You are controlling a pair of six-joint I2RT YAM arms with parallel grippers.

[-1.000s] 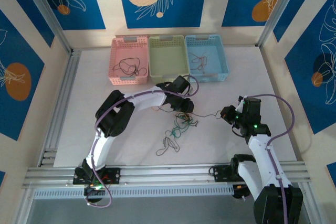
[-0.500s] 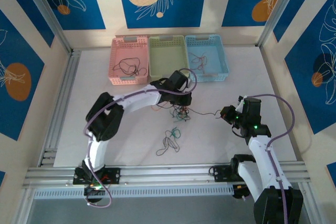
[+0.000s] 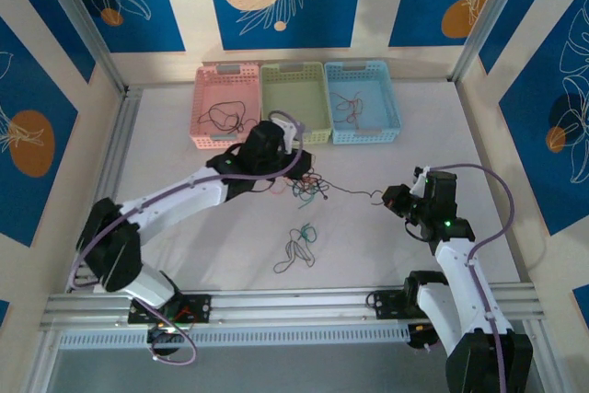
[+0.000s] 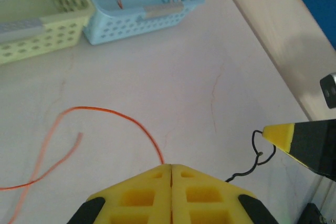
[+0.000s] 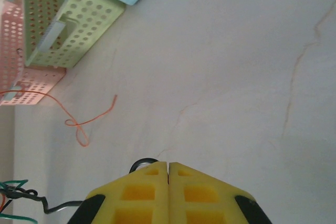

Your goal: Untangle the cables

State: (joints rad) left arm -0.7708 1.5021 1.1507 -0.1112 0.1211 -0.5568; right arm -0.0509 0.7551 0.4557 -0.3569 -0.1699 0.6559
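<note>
Seemingly feather-light and limp, the cables [image 3: 310, 190] lie tangled just nearside of the green basket [image 3: 294, 103], with left gripper [image 4: 171, 167] and right gripper [image 5: 168, 164] each pinched shut on a strand; loose ends look best for grasping.

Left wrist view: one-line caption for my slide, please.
Left gripper shut on an orange wire, with a black wire leading to the right gripper; blue basket beyond.
</note>
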